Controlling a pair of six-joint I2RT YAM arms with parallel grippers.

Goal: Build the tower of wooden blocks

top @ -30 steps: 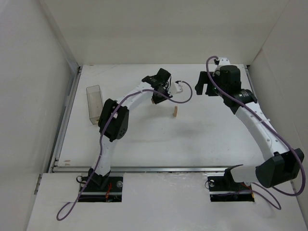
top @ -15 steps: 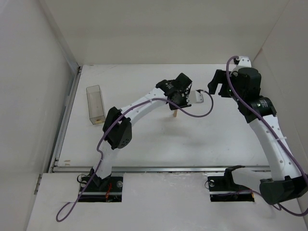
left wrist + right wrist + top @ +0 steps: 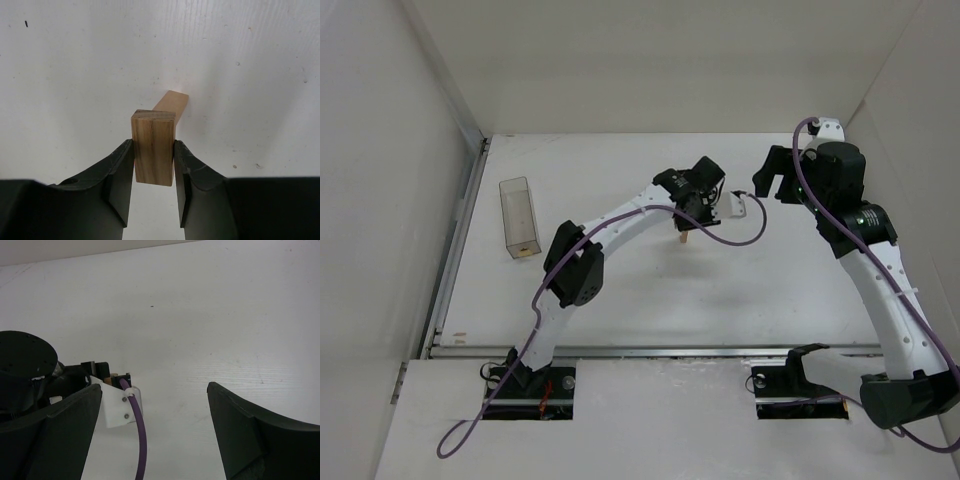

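My left gripper [image 3: 153, 146] is shut on a light-tan wood block [image 3: 153, 150], its black fingers [image 3: 120, 170] pressing on both sides. Right behind and under it a second wood block [image 3: 172, 102] stands upright on the white table; I cannot tell whether the two touch. From above, the left gripper [image 3: 690, 208] hangs directly over that standing block [image 3: 684, 238] at mid-table. My right gripper [image 3: 775, 182] sits to the right of it, open, with nothing between its fingers [image 3: 235, 425]. The right gripper [image 3: 154, 390] faces the left wrist.
A clear plastic rectangular container [image 3: 517, 216] lies at the table's left side. The left arm's purple cable [image 3: 140, 440] and white bracket [image 3: 117, 407] hang close to the right gripper's left finger. White walls enclose the table on three sides.
The left gripper carried its block to the right, ending over the standing block. The right arm swung back to the right. Little has moved in the last half second.
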